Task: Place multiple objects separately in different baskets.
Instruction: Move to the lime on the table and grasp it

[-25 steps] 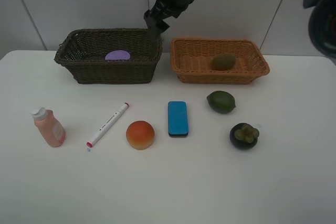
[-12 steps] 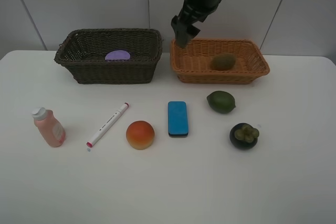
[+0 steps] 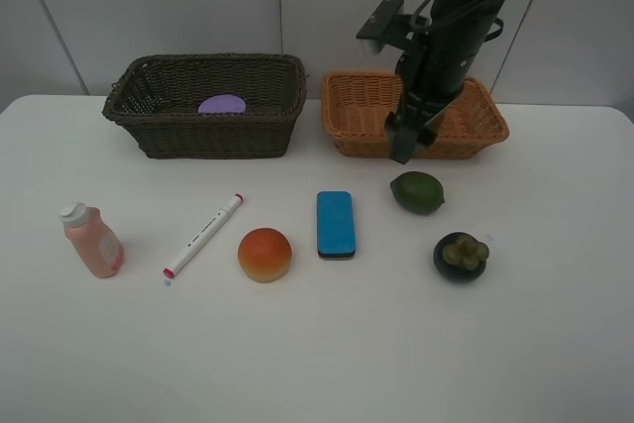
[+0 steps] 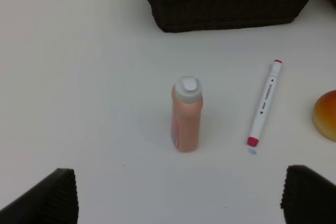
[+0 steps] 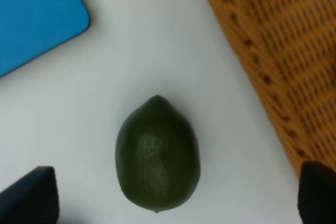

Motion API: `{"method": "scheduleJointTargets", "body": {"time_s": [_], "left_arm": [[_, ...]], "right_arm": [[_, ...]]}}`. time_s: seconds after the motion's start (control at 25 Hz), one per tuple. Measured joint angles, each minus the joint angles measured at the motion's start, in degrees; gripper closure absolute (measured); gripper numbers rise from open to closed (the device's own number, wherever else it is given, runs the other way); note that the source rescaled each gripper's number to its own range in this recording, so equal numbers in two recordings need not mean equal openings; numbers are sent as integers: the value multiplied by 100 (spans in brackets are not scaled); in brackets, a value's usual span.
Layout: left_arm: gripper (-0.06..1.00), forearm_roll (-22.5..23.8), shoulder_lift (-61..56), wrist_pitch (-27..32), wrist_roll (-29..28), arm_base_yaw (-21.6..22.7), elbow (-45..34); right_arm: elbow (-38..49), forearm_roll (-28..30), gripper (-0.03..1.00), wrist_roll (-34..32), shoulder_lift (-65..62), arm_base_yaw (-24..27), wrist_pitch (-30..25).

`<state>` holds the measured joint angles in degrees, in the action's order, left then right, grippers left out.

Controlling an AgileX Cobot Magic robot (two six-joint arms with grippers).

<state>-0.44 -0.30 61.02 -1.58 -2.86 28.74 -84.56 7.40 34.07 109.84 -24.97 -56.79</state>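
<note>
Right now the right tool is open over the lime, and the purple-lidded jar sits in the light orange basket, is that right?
Not quite. The purple-lidded jar sits in the dark brown basket, not the light orange basket; the exterior high view shows it. The rest holds: the right tool is open over the lime.

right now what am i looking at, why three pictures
This is a two-armed robot at a white table. One picture is from a camera mounted high; the other two are from a camera on each wrist. The right pincer is open and empty, pointing at a lime. The left pincer, also open and empty, faces a pink bottle and a marker. Nearby lie an orange fruit, a blue eraser and a dark fruit. Behind stand a dark basket with a purple lid inside and an orange basket.
</note>
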Motion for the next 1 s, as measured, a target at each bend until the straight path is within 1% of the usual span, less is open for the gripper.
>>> {"method": "scheduleJointTargets", "body": {"time_s": [0.2, 0.36, 0.72, 1.0], "left_arm": [[-6, 0, 0, 0, 0, 0, 0], [-6, 0, 0, 0, 0, 0, 0], [-6, 0, 0, 0, 0, 0, 0], [-6, 0, 0, 0, 0, 0, 0]], "right_arm": [[528, 0, -3, 108, 0, 113, 421], [737, 0, -3, 126, 0, 192, 661], [749, -6, -3, 130, 417, 200, 714], [749, -30, -3, 130, 808, 226, 884]]}}
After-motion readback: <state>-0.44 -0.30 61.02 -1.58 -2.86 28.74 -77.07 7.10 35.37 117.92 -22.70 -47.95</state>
